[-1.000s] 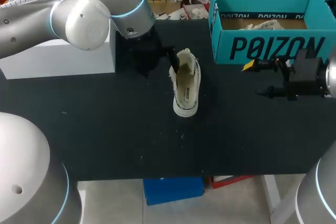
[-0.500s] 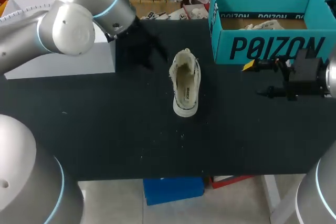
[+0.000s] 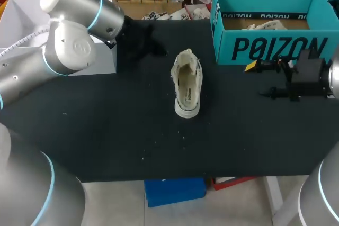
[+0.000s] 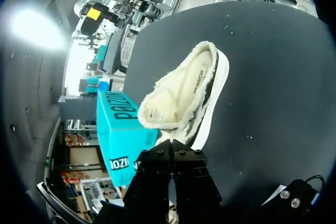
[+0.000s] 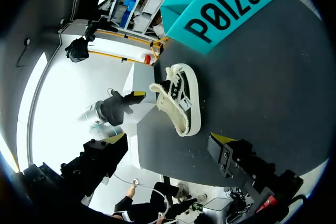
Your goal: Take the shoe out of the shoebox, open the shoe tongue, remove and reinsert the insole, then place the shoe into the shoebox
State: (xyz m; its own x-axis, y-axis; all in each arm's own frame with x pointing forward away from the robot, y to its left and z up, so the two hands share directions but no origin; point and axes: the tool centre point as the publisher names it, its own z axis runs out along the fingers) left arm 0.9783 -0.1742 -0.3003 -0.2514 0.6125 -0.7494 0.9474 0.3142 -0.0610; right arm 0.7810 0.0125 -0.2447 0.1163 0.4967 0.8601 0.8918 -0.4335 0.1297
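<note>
Head view, left arm (image 3: pixel 74 30) withdrawn, shoe (image 3: pixel 187 84) unmoved

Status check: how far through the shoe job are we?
Done: the shoe is out of the shoebox, on the table, insole inside. In hand: nothing; left gripper and right gripper are empty, clear of it. Left: returning it to the shoebox; insole steps cannot be confirmed.

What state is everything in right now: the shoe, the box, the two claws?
shoe: standing on its sole, held by nothing.
shoebox: open on top, shoe not inside.
left gripper: shut, empty, apart from the shoe.
right gripper: open, empty, near the shoebox.
</note>
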